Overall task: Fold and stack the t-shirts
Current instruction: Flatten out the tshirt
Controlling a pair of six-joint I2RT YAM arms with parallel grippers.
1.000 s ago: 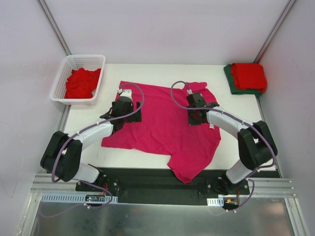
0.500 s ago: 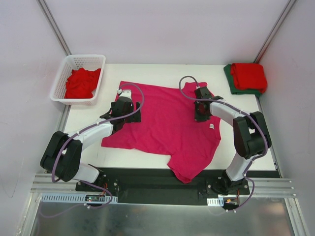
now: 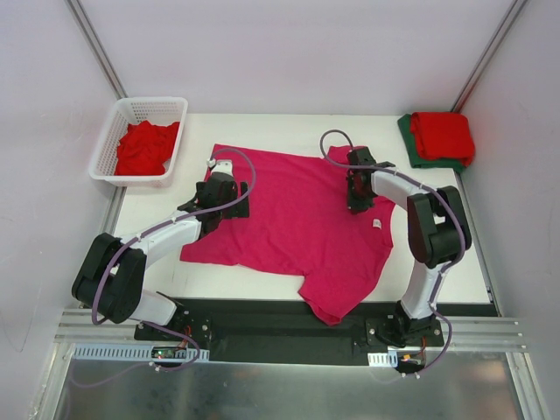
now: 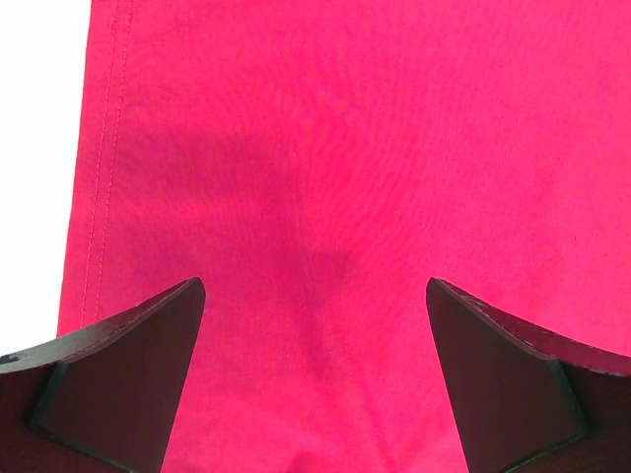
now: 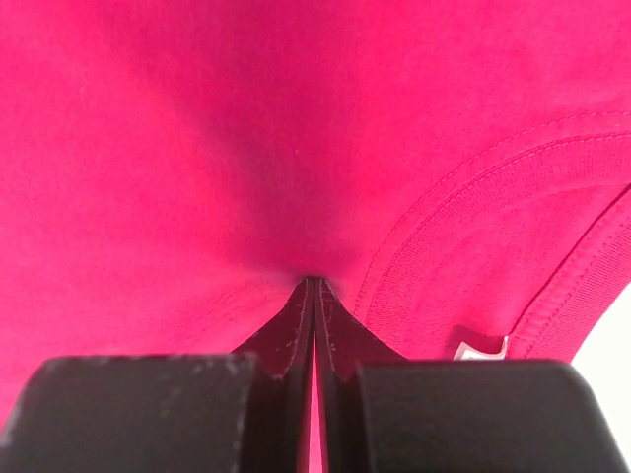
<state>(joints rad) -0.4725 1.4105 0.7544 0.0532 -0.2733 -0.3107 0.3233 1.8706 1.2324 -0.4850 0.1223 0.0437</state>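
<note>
Looking down on a white table [image 3: 289,124] closed in by pale walls, bare margins running along its far and right sides. Passing a white basket [image 3: 150,102] at the far-left corner, cradling a crumpled red shirt [image 3: 144,147]. Finding the left gripper [image 4: 314,283] spread wide above the magenta shirt [image 3: 297,219], just inside its stitched left hem. Following that shirt lying flat mid-table, its near corner spilling over the table's front edge. Meeting the right gripper [image 5: 314,279] pressed together, low over cloth beside the collar and white label [image 5: 480,347]. Ending at a folded red shirt [image 3: 442,136] topping a dark green shirt [image 3: 409,140], far-right corner.
</note>
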